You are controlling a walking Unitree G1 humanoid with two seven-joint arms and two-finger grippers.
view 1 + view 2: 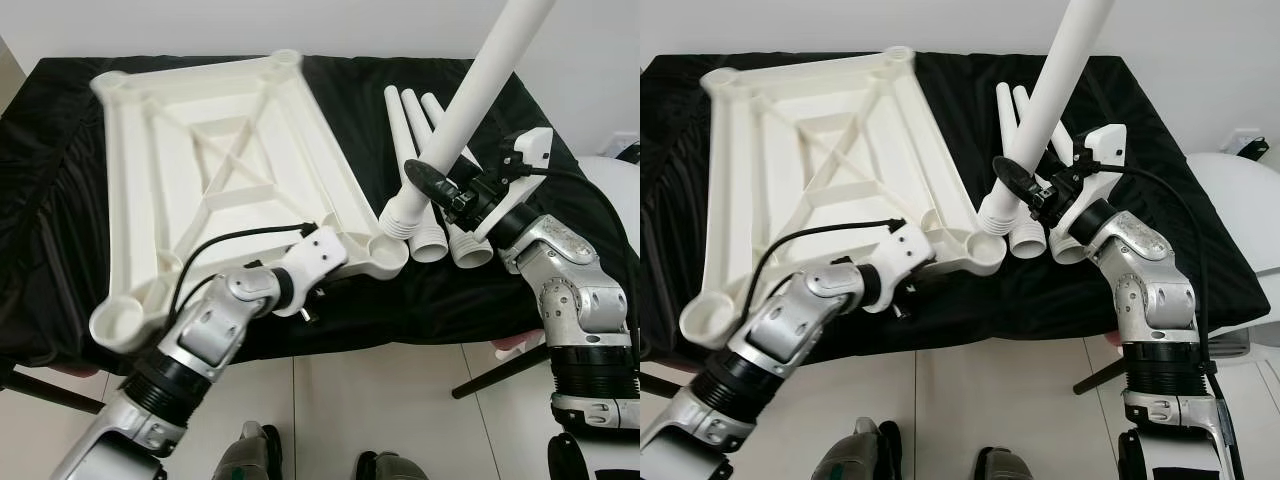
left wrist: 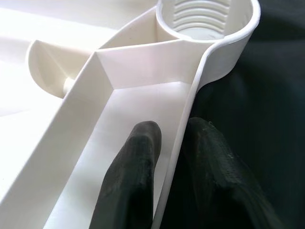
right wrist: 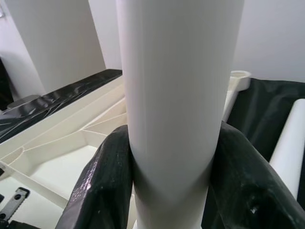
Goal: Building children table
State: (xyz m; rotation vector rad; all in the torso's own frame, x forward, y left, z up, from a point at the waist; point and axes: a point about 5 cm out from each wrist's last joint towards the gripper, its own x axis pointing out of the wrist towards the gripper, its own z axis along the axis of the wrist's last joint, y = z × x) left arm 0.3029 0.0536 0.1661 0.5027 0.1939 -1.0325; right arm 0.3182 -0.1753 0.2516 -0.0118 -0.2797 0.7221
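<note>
Right gripper (image 1: 440, 186) pinches a white leg (image 1: 470, 105), tilted toward 1 o'clock; left gripper (image 2: 164, 181) clamps the tabletop (image 1: 215, 170) rim. Stand the leg upright over the corner socket (image 1: 388, 252) before threading

The table top (image 1: 220, 170) lies upside down on the cloth-covered bench (image 1: 60, 160), its near edge tilted up, it seems. At its near right corner sits a threaded socket (image 1: 388, 255). The left gripper (image 2: 174, 157) pinches the top's rim just left of that socket, one finger inside, one outside. Just right of the socket, the right gripper (image 1: 440, 188) clasps a leg (image 1: 455, 120) slanting up and away, threaded end beside the socket. Three more legs (image 1: 415, 135) lie right of the top, behind the held one.
</note>
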